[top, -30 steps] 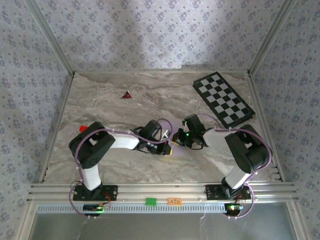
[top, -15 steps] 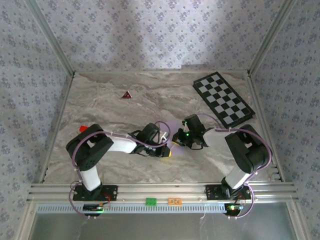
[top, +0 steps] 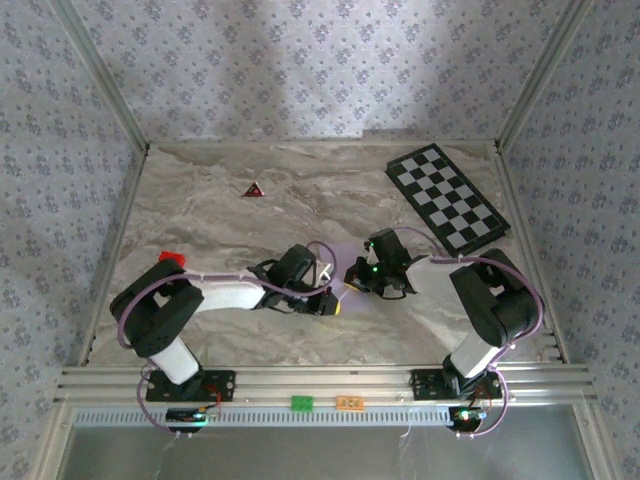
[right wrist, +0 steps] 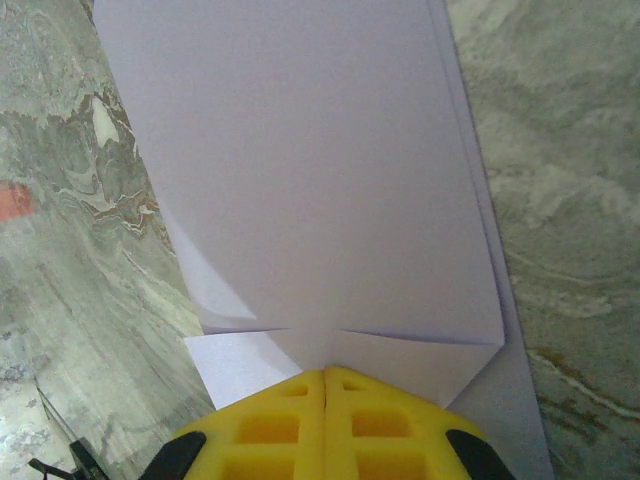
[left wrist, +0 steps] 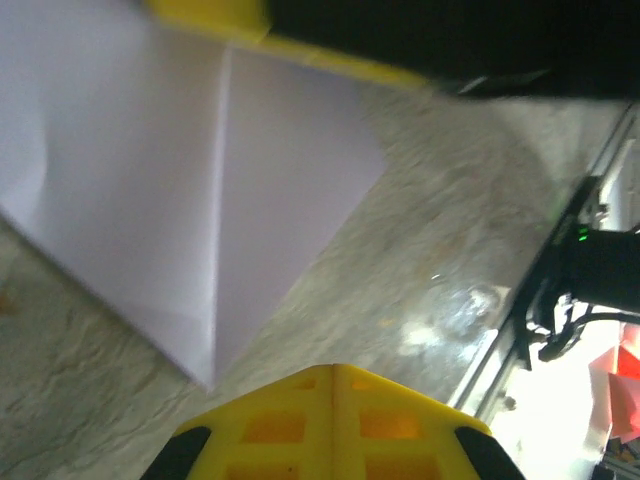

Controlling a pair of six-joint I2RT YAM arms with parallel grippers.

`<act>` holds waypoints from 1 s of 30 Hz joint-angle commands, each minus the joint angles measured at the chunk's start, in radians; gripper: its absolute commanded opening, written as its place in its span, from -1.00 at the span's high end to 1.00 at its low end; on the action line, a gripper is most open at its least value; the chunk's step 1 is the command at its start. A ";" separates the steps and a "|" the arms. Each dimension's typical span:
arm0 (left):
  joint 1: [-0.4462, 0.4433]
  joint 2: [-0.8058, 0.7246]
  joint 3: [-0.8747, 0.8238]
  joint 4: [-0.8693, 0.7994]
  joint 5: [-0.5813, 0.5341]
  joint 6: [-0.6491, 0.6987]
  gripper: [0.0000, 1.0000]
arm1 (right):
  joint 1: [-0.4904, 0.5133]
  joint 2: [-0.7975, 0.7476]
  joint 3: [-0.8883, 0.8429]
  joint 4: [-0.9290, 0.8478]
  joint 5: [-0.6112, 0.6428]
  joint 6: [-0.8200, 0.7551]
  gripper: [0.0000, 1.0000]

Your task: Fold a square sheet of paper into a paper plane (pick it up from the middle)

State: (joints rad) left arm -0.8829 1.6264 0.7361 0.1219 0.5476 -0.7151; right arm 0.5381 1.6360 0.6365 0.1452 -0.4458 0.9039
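Note:
The square sheet of paper [right wrist: 300, 170] is pale lilac and lies partly folded on the marble table, with two flaps meeting at a centre crease. My right gripper [right wrist: 325, 372] is shut, its yellow tips resting on the paper's near end. In the top view the paper [top: 345, 264] peeks out between my right gripper [top: 352, 278] and my left gripper [top: 333, 306]. In the left wrist view my left gripper [left wrist: 335, 368] is shut over bare table, just off a pointed corner of the creased paper [left wrist: 180, 180]. The right gripper's yellow fingers [left wrist: 215, 15] sit on the paper's near end.
A black-and-white checkered board [top: 447, 197] lies at the back right. A small dark red triangle [top: 253, 189] lies at the back left. Patterned walls enclose the table [top: 220, 230] on three sides, and an aluminium rail [top: 320, 382] runs along its near edge.
The left arm's elbow has swung out to the left and lower, and its gripper has slid slightly toward the near edge. The right arm has stayed put.

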 commanded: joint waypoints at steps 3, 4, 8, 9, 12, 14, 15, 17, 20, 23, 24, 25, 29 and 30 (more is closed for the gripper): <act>0.051 0.062 0.083 -0.009 -0.028 0.020 1.00 | -0.007 0.030 -0.031 -0.119 0.058 -0.016 1.00; 0.054 0.088 0.102 -0.007 -0.025 0.022 1.00 | -0.006 0.031 -0.031 -0.116 0.054 -0.017 1.00; 0.055 0.169 0.155 -0.003 -0.009 0.031 1.00 | -0.006 0.029 -0.032 -0.119 0.048 -0.021 1.00; 0.053 0.188 0.160 0.002 -0.003 0.032 1.00 | -0.006 0.028 -0.032 -0.118 0.046 -0.023 1.00; 0.049 0.224 0.149 -0.004 0.005 0.042 1.00 | -0.006 0.025 -0.033 -0.116 0.043 -0.023 1.00; 0.042 0.231 0.123 -0.015 -0.004 0.055 1.00 | -0.006 0.020 -0.031 -0.108 0.037 -0.023 1.00; 0.036 0.233 0.109 -0.023 -0.008 0.063 1.00 | -0.006 0.018 -0.031 -0.100 0.034 -0.024 1.00; 0.021 0.232 0.092 -0.055 -0.032 0.085 1.00 | -0.008 0.010 -0.023 -0.101 0.028 -0.030 1.00; 0.003 0.236 0.071 -0.090 -0.069 0.107 1.00 | -0.013 -0.013 -0.001 -0.119 0.027 -0.048 1.00; -0.008 0.235 0.059 -0.117 -0.095 0.121 1.00 | -0.016 -0.059 0.008 -0.127 0.031 -0.059 1.00; -0.010 0.231 0.054 -0.120 -0.094 0.124 1.00 | -0.016 -0.080 0.006 -0.125 0.034 -0.061 1.00; -0.008 0.224 0.048 -0.125 -0.098 0.126 1.00 | -0.015 -0.096 0.002 -0.123 0.033 -0.061 1.00; -0.008 0.192 0.019 -0.117 -0.110 0.122 1.00 | 0.025 -0.125 -0.018 -0.088 0.015 -0.053 1.00; -0.009 0.188 0.021 -0.120 -0.109 0.124 1.00 | 0.041 -0.124 -0.025 -0.083 0.019 -0.047 1.00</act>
State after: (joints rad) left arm -0.8814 1.7958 0.8074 0.1570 0.4850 -0.6167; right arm 0.5468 1.5276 0.6334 0.0731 -0.4335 0.8665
